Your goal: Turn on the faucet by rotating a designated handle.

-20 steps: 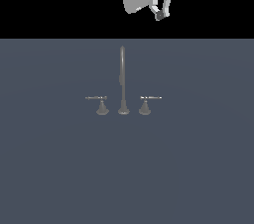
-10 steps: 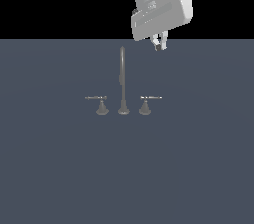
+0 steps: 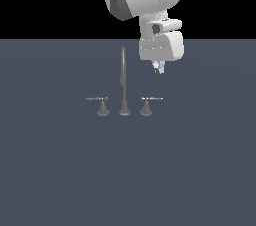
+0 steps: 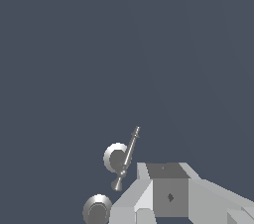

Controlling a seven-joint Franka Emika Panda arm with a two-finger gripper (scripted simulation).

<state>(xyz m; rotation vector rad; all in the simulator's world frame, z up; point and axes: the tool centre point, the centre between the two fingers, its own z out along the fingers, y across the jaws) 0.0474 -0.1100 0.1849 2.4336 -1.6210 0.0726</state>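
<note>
Now the gripper [image 3: 158, 69] has dropped from high up and swung in over the faucet [image 3: 124, 85], hanging just above the exterior view's right lever, clear of it, no contact. Jaw state: can't tell, fingertips are tiny in the exterior view and mostly cut off in the wrist view. Arm body has swung round and now fills the frame above it. Faucet hasn't moved: it sits on the grey surface [image 3: 200, 170] about midway between side edges, toward the far edge, spout in the middle, a lever each side. The handle [image 3: 152, 99] with whitish glints is the exterior view's right one, horizontal, cone base under it; wrist view shows it [image 4: 128, 157] close under the hand. So approach is about done; a short descent remains, then the push. Nothing rotated yet.
</note>
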